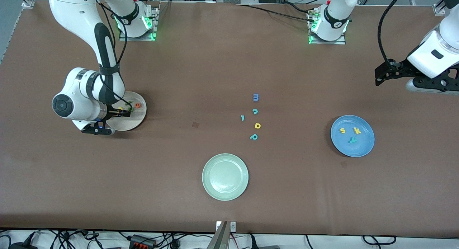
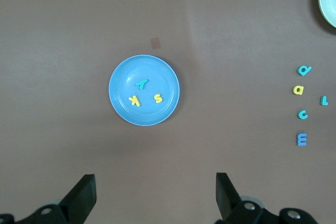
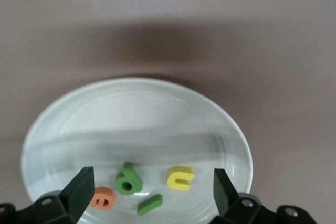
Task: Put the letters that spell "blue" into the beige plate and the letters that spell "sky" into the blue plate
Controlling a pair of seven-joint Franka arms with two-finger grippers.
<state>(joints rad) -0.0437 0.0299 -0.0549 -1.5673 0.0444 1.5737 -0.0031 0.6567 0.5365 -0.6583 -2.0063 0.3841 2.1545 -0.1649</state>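
Letters that spell "blue" (image 3: pixel 140 187) lie in the beige plate (image 3: pixel 131 108), directly beneath the right tool (image 3: pixel 149 195), whose fingers stand spread wide with nothing between them. The right arm bends down from its base, wrist low over the plate at its own end of the surface (image 1: pixel 200 69). Four small matte foam pieces show there: an orange e, a green b shape, a green straight bar and a yellow u, all flat on the glossy round dish.

Letters that spell "sky" (image 2: pixel 143 94), two yellow and one teal, rest in the blue plate (image 2: pixel 122 109), below the left tool (image 2: pixel 155 195), which hangs high with fingers released and wide.

A pale green plate (image 1: pixel 225 193) sits near the front camera, with spare letters (image 1: pixel 254 117) scattered on the brown surface.
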